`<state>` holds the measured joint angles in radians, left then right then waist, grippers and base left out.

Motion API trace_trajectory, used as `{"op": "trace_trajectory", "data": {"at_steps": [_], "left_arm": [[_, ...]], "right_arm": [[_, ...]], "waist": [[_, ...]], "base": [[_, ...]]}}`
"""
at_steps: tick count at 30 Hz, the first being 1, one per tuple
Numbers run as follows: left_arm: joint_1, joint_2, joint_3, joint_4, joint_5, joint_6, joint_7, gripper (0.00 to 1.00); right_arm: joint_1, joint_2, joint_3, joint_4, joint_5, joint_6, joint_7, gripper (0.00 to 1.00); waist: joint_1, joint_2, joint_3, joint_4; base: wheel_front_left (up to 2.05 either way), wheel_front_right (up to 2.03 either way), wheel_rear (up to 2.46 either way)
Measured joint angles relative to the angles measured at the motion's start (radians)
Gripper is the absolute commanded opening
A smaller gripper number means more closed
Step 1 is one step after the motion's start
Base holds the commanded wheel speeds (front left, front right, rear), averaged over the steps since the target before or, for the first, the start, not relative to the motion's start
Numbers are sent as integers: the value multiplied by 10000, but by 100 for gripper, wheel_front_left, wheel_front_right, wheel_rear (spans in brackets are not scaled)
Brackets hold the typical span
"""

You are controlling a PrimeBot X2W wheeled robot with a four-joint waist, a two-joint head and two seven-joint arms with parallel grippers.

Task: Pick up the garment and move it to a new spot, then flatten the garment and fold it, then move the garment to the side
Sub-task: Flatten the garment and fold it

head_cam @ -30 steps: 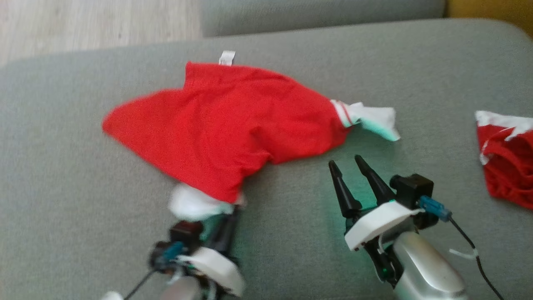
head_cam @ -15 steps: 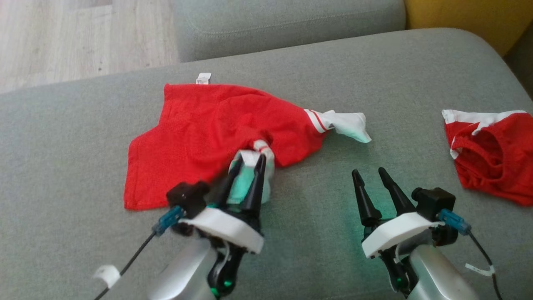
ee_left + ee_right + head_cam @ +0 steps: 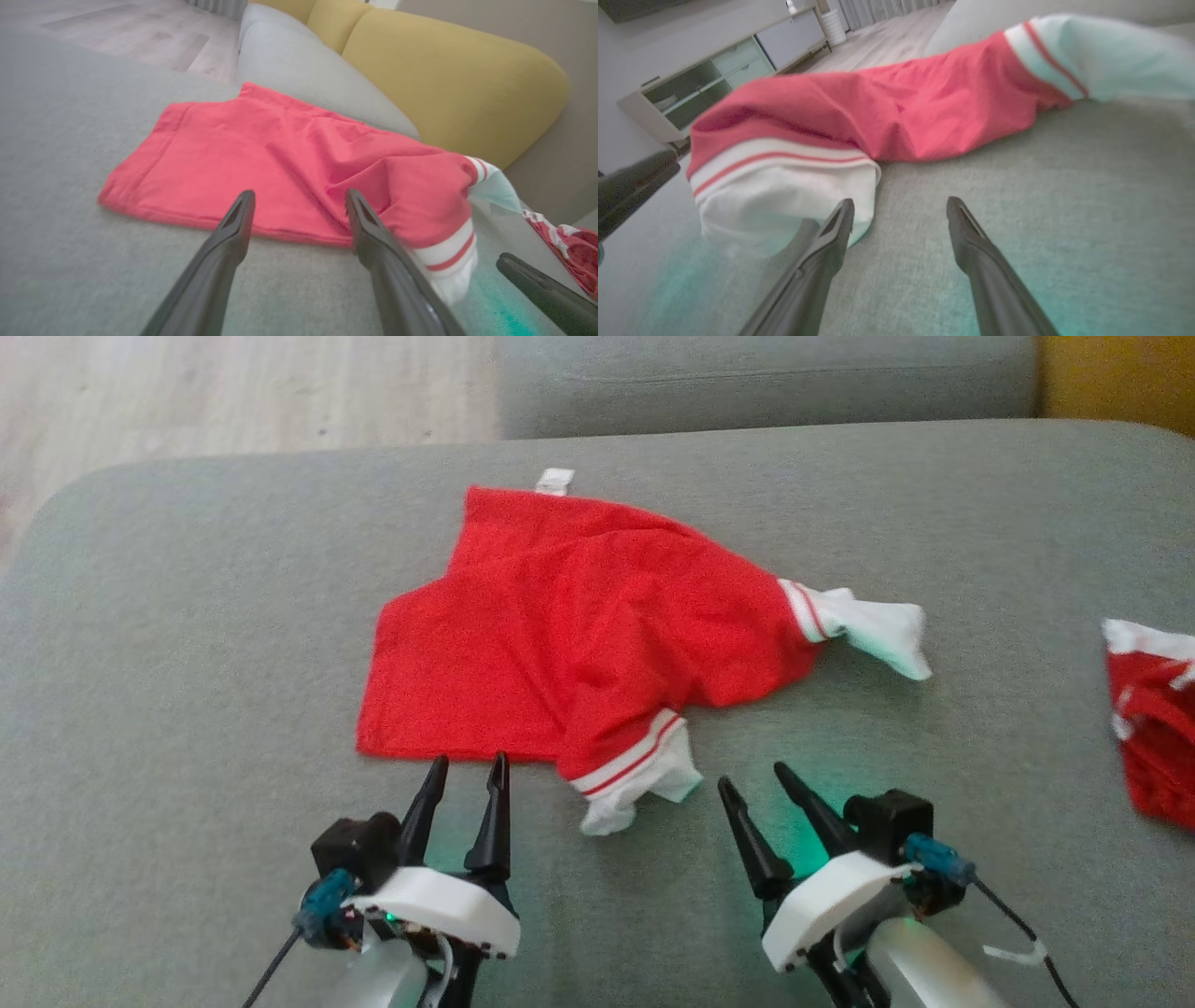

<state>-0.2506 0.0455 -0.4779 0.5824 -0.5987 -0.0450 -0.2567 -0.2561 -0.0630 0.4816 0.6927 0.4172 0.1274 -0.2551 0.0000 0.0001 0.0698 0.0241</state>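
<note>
The garment (image 3: 579, 635) is a red shirt with white striped cuffs, lying spread on the grey sofa cushion (image 3: 187, 663). One sleeve cuff (image 3: 635, 779) points toward me and the other sleeve (image 3: 878, 630) trails to the right. My left gripper (image 3: 469, 761) stands open just short of the shirt's near hem, holding nothing. In the left wrist view the garment (image 3: 261, 158) lies just past the left gripper (image 3: 300, 193). My right gripper (image 3: 752, 775) is open too, just right of the near cuff (image 3: 784, 186). In the right wrist view the right gripper (image 3: 900, 200) is empty over bare cushion.
A second red and white garment (image 3: 1153, 728) lies crumpled at the cushion's right edge. A grey back cushion (image 3: 747, 383) and a yellow cushion (image 3: 444, 70) border the far side. Wooden floor (image 3: 233, 392) lies beyond the far left corner.
My left gripper has opened, let go of the white cuff and drawn back toward me. The sleeve now rests on the cushion. The head camera shifted; the right gripper stays open.
</note>
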Motion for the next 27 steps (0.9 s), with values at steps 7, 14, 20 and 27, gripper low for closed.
{"op": "trace_trajectory", "data": {"at_steps": [7, 14, 20, 27], "left_arm": [[152, -4, 38, -222, 174, -77, 2, 100], [152, -4, 46, -316, 282, -65, 2, 100], [321, 0, 637, -426, 491, 13, 0, 100], [978, 0, 913, -397, 708, -81, 2, 100]], "right_arm": [[-447, 4, 472, 922, 245, 0, 0, 100], [-1290, 13, 905, 2144, 382, 0, -6, 0], [-1616, 88, -17, 2502, 341, 0, -2, 0], [-561, -1093, -1864, 1187, -297, 0, 0, 0]], "waist": [[0, 0, 214, 874], [0, 0, 499, 1501], [0, 0, 525, 1329], [0, 0, 91, 280]], "base": [[0, 0, 0], [0, 0, 0], [0, 0, 0], [0, 0, 0]]}}
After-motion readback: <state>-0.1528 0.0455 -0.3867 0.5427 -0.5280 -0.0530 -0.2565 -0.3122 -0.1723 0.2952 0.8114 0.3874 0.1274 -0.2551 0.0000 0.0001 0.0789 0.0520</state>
